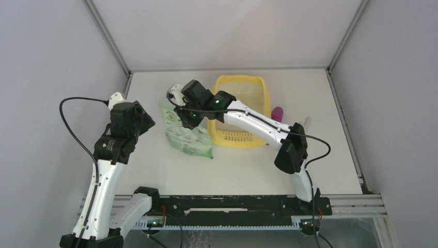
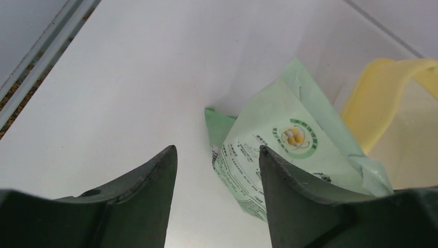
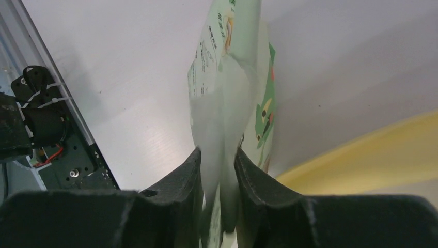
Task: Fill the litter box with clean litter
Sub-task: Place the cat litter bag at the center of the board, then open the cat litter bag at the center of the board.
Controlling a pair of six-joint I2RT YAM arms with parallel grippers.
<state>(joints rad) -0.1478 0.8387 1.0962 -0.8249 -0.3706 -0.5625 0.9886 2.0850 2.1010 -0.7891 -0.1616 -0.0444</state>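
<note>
Two hands: the left hand [image 2: 217,153] hangs over the worktop [image 2: 129,77] with its jaws spread and nothing between them. It is on the side of the bag [image 2: 279,150] turned away from the litter box [image 2: 369,103]. The right hand [image 3: 217,155] is closing on the bag's upper edge.
Green sack: the light green printed bag sits on the worktop just beside the litter box's left wall, by its grille end. I cannot tell whether its top is cut open.
Yellow tray: the litter box sits flat on the worktop, with its slotted ledge at the near end. What shows of its floor looks pale and bare.
Granules: no clean litter shows loose in the litter box or around it. It is presumably all inside the bag.
Extra tool: a magenta scoop [image 1: 277,113] lies just beside the litter box's right wall, partly hidden by the right arm.
Done so far: only the reach to the bag, by my reading.
Left to do: gripping and raising the bag over the litter box, tipping it and pouring, so the whole fill.
</note>
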